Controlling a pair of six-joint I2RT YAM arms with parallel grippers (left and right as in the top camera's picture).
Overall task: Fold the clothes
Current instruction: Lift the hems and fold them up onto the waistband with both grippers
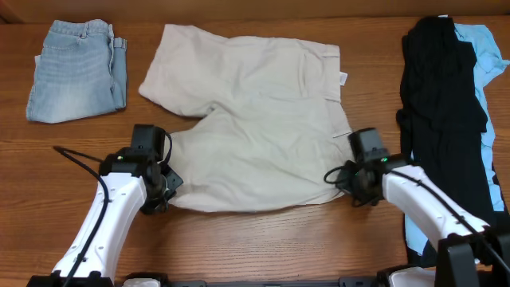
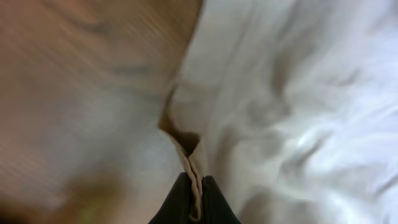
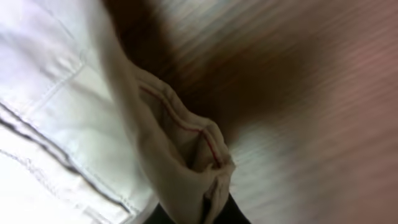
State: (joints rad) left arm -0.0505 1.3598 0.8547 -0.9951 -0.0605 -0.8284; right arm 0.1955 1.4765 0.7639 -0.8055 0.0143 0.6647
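Left gripper [image 2: 194, 194] pinches shorts [image 1: 255, 119] near-left corner; right gripper [image 3: 202, 214] near-right (both clamped).

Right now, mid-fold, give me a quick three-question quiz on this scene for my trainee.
1. True or false: the left claw and the right claw each pinch an edge of the beige shorts.
2. Which lies far left? A folded jeans B towel C socks
3. Short answer: what lies under the black garment?
Key: 1 true; 2 A; 3 a light blue garment.
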